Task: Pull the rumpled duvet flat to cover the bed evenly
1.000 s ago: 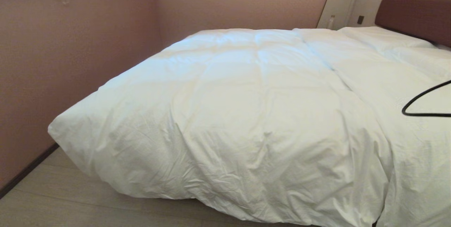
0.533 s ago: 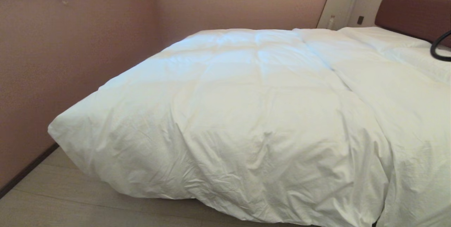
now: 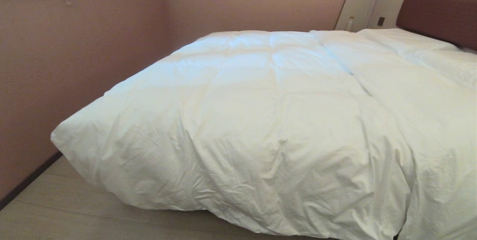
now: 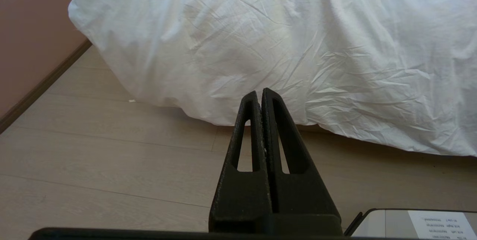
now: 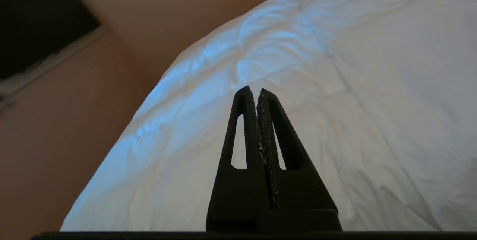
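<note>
Duvet [image 3: 261,120] covers the bed [image 3: 439,16], draping over its foot toward the wood floor [image 3: 56,210]. Pink wall [image 3: 56,65] stands at nine o'clock, pillows [image 3: 406,40] at two o'clock. Left end effector [image 4: 259,94] and right end effector [image 5: 253,92] are both pressed together, empty.

Pretty soft, even room light overall, with a warm glowing strip above the headboard [image 3: 439,12] top right and a cool bluish sheen across the far side of the duvet [image 3: 261,94]. The right wrist view is dimmer, its end effector [image 5: 256,91] just a dark silhouette, while the left wrist view is bright and crisp enough to show every crease
</note>
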Motion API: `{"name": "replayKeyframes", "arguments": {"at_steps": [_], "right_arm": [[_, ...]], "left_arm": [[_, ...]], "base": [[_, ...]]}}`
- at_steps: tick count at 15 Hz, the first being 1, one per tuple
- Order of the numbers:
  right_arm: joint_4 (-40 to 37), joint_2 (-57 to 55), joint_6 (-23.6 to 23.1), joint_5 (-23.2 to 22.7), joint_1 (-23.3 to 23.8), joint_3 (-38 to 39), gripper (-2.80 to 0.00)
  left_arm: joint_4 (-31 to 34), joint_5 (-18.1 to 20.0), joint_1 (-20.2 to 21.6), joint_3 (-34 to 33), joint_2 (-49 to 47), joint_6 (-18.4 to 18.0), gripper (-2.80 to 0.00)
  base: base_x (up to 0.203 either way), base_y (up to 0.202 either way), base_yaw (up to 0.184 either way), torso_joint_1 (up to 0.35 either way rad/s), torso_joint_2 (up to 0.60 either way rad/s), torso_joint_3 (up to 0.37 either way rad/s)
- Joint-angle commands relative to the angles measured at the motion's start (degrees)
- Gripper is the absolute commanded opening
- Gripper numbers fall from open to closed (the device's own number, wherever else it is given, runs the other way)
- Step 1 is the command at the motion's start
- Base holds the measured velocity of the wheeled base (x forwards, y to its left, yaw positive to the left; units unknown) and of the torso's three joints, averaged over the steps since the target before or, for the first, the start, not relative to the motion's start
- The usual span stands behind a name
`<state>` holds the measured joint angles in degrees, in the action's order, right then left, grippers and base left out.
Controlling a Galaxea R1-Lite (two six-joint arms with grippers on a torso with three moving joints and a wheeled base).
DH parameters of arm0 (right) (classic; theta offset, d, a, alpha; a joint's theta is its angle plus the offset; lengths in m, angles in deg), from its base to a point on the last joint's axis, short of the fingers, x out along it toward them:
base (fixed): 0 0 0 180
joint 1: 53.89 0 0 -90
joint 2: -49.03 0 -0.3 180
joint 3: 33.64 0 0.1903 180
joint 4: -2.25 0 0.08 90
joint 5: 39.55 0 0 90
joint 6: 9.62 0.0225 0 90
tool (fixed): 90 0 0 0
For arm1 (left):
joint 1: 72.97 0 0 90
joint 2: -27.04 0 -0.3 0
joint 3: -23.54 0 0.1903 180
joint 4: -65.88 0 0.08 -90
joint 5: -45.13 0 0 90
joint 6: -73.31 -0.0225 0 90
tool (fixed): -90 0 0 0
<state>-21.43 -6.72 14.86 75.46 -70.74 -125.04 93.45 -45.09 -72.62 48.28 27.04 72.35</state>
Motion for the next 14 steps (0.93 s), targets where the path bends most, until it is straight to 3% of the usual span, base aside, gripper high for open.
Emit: {"name": "replayKeyframes", "arguments": {"at_steps": [1,4,6,10,14], "right_arm": [[-22.1,5.3,-3.1,-12.0,-0.6,-0.5,-2.80],[-24.7,11.3,-6.1,-2.9,-0.2,-0.1,-2.80],[-25.1,16.4,-8.4,0.7,0.3,0.9,-2.80],[-26.2,27.1,-15.0,1.1,11.2,4.7,-2.80],[-30.4,37.3,-18.2,-1.7,15.4,8.2,-2.80]], "left_arm": [[0.0,0.0,0.1,-0.1,0.0,0.0,-2.80],[0.0,0.0,0.1,-0.1,0.0,0.0,-2.80],[0.0,0.0,0.0,-0.1,0.0,0.0,-2.80],[0.0,0.0,0.0,0.0,0.0,0.0,-2.80],[0.0,0.0,0.0,0.0,0.0,0.0,-2.80]], "base": [[0.000,0.000,0.000,0.000,0.00,0.000],[0.000,0.000,0.000,0.000,0.00,0.000],[0.000,0.000,0.000,0.000,0.00,0.000],[0.000,0.000,0.000,0.000,0.00,0.000],[0.000,0.000,0.000,0.000,0.00,0.000]]}}
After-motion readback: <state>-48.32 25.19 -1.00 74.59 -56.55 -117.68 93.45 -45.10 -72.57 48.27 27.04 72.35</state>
